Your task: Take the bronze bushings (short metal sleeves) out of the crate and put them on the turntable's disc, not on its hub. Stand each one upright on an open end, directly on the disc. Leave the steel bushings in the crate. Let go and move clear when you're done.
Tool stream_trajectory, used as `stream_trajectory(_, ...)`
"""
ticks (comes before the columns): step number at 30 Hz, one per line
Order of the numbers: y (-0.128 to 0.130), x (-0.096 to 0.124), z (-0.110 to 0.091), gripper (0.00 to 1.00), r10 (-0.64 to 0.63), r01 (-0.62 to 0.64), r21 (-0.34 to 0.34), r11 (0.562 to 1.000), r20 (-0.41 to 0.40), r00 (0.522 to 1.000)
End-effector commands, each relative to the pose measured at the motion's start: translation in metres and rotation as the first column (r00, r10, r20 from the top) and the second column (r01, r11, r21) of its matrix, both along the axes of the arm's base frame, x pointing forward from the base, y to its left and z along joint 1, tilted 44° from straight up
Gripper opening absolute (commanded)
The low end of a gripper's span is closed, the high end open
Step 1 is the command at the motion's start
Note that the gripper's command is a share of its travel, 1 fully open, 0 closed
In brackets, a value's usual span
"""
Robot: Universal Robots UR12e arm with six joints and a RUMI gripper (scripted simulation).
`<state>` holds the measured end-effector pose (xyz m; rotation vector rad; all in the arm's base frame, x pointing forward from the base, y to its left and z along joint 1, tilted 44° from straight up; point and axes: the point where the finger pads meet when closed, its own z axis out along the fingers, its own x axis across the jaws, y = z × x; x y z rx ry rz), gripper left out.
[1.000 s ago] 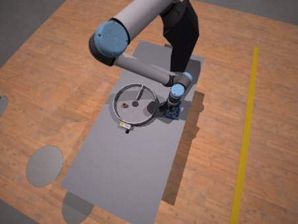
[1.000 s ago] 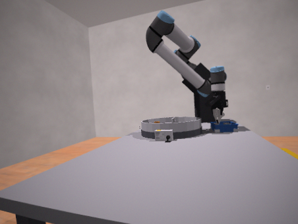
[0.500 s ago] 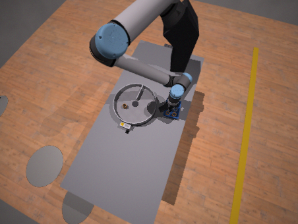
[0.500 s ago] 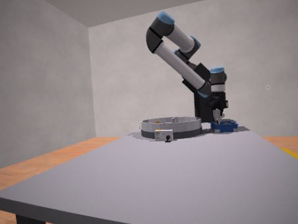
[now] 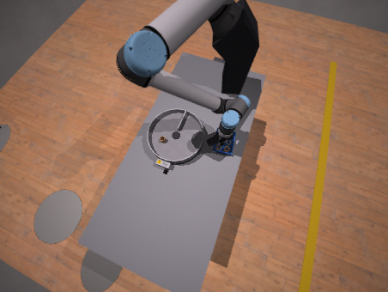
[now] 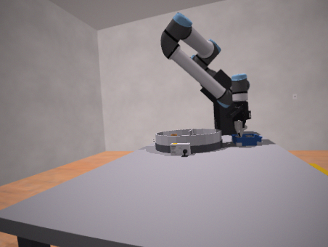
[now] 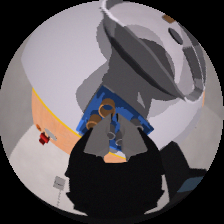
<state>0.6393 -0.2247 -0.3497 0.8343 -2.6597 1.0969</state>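
A small blue crate (image 5: 225, 146) stands on the grey table just right of the turntable (image 5: 175, 136); it also shows in the wrist view (image 7: 112, 117). Bronze bushings (image 7: 106, 106) and grey steel ones lie inside it. One bronze bushing (image 5: 161, 137) stands on the disc at its left side, away from the dark hub (image 5: 176, 135). My gripper (image 7: 114, 113) (image 6: 239, 133) points down over the crate, its fingertips at about rim height. The fingers are close together and I see no bushing held between them.
The turntable has a raised grey rim (image 6: 189, 139) and a small control box (image 6: 180, 149) at its front. The robot's dark base (image 5: 236, 47) stands behind the crate. A yellow floor line (image 5: 319, 172) runs to the right of the table.
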Motion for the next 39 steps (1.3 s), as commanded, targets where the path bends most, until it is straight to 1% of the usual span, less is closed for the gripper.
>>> stream_trajectory(1, 0.000, 0.000, 0.000, 0.05, 0.001, -0.001, 0.000, 1.000, 0.001, 1.000)
stream_trajectory(13, -0.001, 0.000, -0.001, 0.05, 0.001, -0.001, 0.000, 1.000, 0.001, 1.000)
stream_trajectory(19, -0.004, 0.001, -0.004, 0.05, 0.001, -0.001, 0.000, 1.000, 0.001, 1.000)
stream_trajectory(29, -0.015, 0.002, -0.015, 0.05, 0.001, -0.001, 0.000, 1.000, 0.001, 1.000)
stream_trajectory(39, -0.016, 0.002, -0.017, 0.05, 0.001, -0.001, 0.000, 1.000, 0.001, 1.000)
